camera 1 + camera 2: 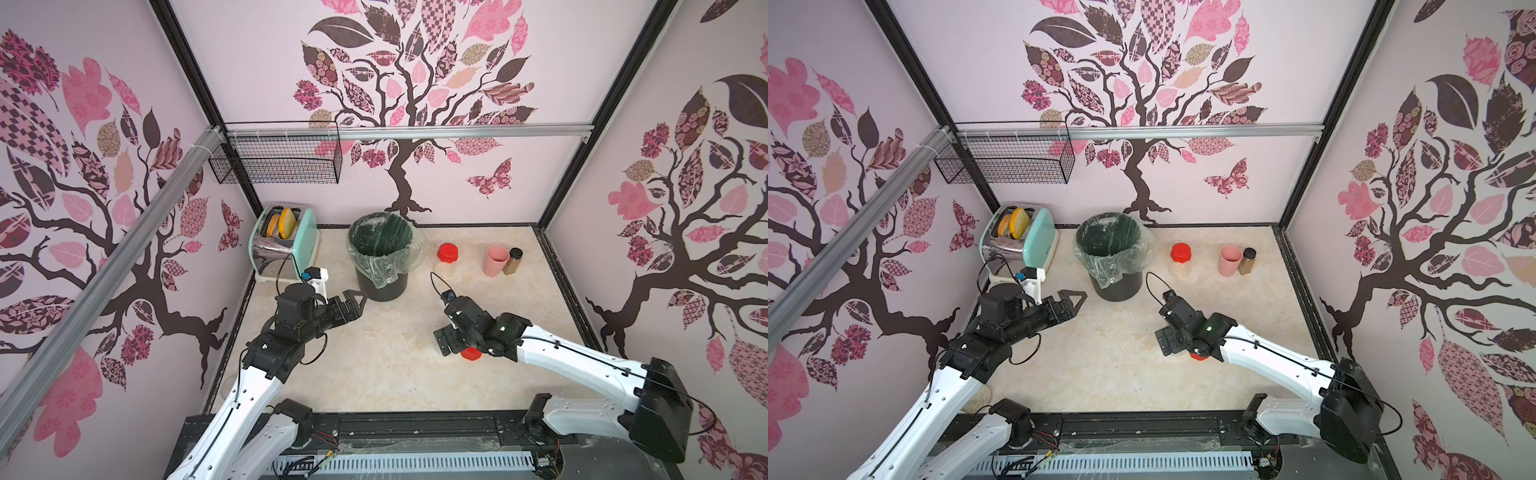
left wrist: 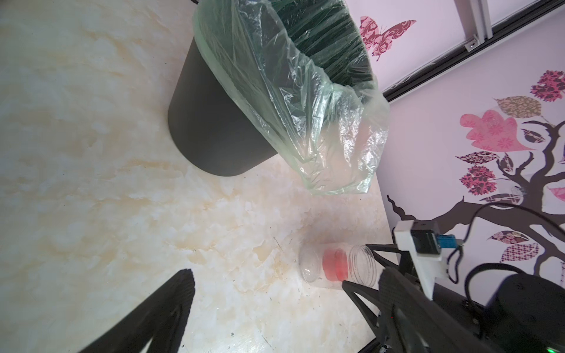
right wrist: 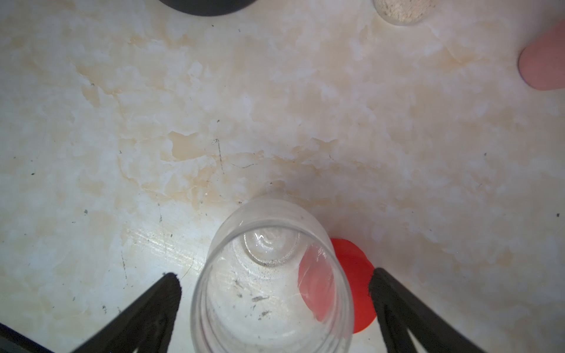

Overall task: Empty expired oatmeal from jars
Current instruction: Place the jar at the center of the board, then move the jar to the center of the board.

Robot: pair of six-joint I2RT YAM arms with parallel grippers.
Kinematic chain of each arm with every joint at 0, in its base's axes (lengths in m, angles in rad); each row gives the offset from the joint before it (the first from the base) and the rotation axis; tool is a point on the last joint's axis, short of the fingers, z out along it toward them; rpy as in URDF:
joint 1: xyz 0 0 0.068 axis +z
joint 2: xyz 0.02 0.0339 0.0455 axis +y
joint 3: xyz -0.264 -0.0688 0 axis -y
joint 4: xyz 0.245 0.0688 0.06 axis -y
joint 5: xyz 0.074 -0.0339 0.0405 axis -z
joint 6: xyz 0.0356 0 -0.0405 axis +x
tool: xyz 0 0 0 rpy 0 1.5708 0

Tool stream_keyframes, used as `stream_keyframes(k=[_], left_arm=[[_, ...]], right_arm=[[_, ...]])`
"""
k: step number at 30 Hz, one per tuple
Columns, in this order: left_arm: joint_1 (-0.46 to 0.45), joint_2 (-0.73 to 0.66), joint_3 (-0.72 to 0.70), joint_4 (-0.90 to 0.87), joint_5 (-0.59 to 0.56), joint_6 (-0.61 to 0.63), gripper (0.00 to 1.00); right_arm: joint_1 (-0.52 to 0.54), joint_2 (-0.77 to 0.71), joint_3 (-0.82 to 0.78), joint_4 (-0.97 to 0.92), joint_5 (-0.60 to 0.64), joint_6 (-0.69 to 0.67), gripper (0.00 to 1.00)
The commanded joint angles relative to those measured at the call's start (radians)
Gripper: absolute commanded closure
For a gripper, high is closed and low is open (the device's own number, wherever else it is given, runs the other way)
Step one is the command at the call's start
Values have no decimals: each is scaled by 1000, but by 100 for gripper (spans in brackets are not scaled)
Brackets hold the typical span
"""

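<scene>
Right gripper straddles small clear round empty jar. Its fingers are spread wide, and neither touches the jar wall as far as the wrist view shows. The jar stands upright, mouth open, on pale marbled table, with bright red screw lid flat just beside it. Judged step: leaving the emptied jar. Best done by rising straight up along the jar's axis with no sideways drift, since a light empty jar tips easily. Clear the rim before swinging to red-lidded clear jar, which holds pale beige oatmeal low inside and stands near black bin with green plastic liner. Right arm reaches forward, wrist bent down toward the table. Left gripper hovers by the bin, fingers apart, holding nothing.
</scene>
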Motion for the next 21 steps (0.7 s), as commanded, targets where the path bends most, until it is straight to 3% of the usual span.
stream_keyframes(k=[1, 8, 17, 21], left_arm=[[4, 19, 37, -46, -52, 15, 2], [4, 102, 139, -260, -219, -7, 2], [6, 164, 292, -602, -505, -115, 2], [50, 184, 318, -704, -555, -125, 2]], right_arm=[[-2, -65, 48, -41, -15, -35, 0], [-3, -169, 82, 1, -10, -71, 1], [-3, -106, 173, 38, -5, -112, 0], [-3, -83, 192, 86, -67, -111, 0]])
